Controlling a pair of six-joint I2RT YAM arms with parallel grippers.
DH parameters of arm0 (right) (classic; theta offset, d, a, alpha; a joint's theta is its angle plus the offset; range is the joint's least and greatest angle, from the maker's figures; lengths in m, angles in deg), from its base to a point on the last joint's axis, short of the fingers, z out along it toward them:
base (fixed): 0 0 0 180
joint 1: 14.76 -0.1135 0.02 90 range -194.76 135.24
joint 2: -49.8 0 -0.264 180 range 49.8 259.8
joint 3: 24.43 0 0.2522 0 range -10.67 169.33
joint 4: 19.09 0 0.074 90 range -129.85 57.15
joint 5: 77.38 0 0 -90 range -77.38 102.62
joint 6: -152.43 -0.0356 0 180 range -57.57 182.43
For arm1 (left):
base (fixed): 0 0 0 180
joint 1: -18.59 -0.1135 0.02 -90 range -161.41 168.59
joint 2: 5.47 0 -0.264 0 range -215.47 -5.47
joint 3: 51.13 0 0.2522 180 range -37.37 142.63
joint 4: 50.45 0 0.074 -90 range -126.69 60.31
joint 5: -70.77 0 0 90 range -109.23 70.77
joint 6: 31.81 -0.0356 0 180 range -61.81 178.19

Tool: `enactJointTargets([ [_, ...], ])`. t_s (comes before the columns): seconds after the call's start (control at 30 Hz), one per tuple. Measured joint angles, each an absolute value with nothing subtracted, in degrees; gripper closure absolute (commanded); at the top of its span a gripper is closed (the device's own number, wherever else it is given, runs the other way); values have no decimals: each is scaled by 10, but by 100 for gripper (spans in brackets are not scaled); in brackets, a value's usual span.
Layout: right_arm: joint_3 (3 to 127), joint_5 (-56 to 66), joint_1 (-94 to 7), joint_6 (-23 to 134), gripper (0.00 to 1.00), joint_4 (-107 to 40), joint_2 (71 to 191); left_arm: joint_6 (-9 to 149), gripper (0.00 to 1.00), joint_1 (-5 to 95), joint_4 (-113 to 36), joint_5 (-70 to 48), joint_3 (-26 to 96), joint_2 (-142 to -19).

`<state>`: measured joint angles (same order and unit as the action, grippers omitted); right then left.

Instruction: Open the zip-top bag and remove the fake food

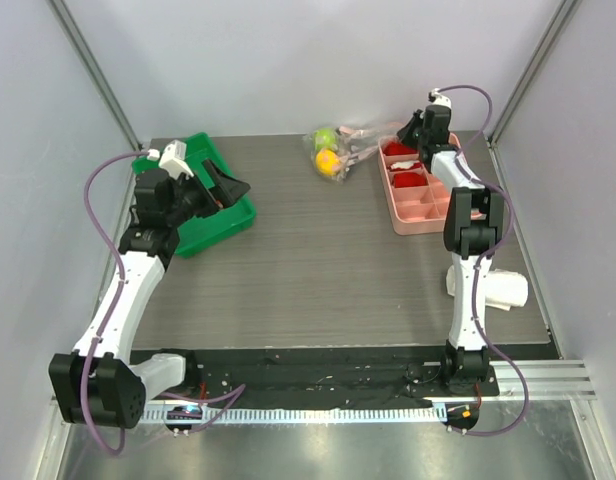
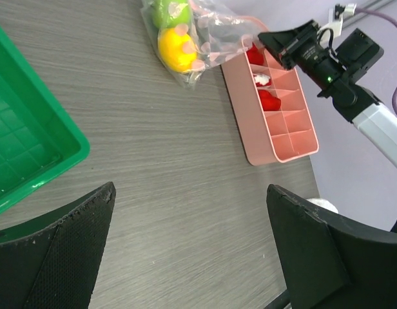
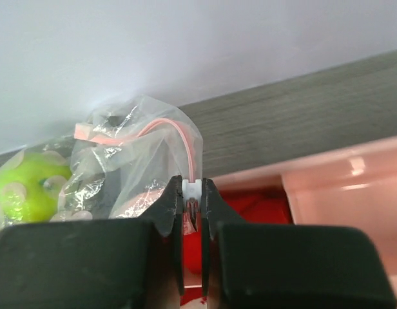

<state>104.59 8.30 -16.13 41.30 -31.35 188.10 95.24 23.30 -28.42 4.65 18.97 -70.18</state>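
The jaws of our right gripper (image 3: 193,197) pinch the white zip tab (image 3: 193,187) of the zip-top bag (image 3: 131,161) while our left gripper (image 2: 191,193) hangs open well apart, so pulling may drag the unheld bag instead of unzipping it.

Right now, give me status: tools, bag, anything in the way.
Right tool shut on zip-top bag, at zip strip. Left tool open, empty, by green bin. Fake food inside bag. Pink tray close beside bag.

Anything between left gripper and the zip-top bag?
No. Only bare tabletop lies between the left gripper and the zip-top bag; the left wrist view shows it, and the top view agrees.
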Motion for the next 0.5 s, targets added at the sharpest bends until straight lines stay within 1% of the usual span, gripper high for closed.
enactJointTargets([
  [0.13, 1078, 28, -165, 419, 99, -315, 1890, 950, 3, 250, -283, 46, 195, -715],
  [0.23, 1113, -30, -176, 428, 99, -322, 1889, 924, 3, 292, -266, 34, 233, -747],
  [0.37, 1126, -120, -204, 431, 99, -325, 1869, 872, 3, 368, -226, 6, 337, -818],
  [0.5, 1139, -209, -230, 411, 99, -331, 1852, 832, 2, 394, -210, 13, 415, -867],
])
